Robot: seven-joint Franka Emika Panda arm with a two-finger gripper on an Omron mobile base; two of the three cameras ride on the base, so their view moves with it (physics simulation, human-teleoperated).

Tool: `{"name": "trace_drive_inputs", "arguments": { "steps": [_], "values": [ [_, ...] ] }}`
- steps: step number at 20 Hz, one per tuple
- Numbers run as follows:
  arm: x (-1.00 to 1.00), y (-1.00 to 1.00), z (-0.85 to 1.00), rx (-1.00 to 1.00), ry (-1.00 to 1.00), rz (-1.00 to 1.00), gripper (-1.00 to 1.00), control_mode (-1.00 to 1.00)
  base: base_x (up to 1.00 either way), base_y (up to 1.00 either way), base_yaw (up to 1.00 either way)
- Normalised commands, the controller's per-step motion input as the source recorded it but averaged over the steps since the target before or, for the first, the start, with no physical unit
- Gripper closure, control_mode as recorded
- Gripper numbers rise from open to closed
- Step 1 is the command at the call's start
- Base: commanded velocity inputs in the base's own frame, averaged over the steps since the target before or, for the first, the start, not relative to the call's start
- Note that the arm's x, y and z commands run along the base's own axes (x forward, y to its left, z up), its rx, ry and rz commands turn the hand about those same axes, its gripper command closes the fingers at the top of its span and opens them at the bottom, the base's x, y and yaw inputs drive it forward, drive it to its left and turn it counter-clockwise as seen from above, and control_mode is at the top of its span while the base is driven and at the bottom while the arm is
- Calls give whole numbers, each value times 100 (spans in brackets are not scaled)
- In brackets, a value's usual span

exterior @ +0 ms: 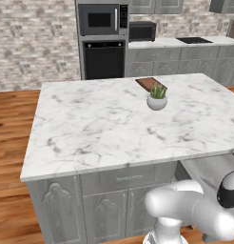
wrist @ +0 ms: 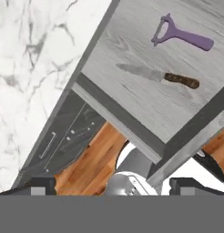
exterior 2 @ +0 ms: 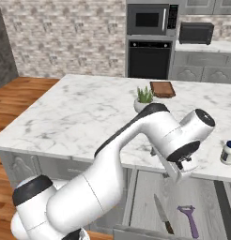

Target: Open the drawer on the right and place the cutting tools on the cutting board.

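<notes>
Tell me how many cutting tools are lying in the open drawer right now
2: the knife near the middle of the drawer floor, and the purple peeler apart beside it. The drawer's back part sits under the counter, unseen.

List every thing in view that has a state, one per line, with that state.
drawer: pulled open, knife and peeler inside
knife: lying flat on the drawer floor, untouched
peeler: lying flat beside the knife, apart from it
cutting board: on the island top, bare
claw: open, holding nothing, above the drawer
potted plant: upright near the board
jar: upright, lid on
</notes>
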Motion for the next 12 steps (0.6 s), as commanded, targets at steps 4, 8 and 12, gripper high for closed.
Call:
{"name": "trace_drive_inputs", "arguments": {
  "steps": [4, 8, 12],
  "values": [
    [0, -11, -86, -33, 47, 69, -100, -100, 0, 0, 0],
    [-12, -1, -100, -39, 36, 79, -100, -100, 0, 0, 0],
    [-12, 2, -71, -14, 14, 44, -100, -100, 0, 0, 0]
  ]
}}
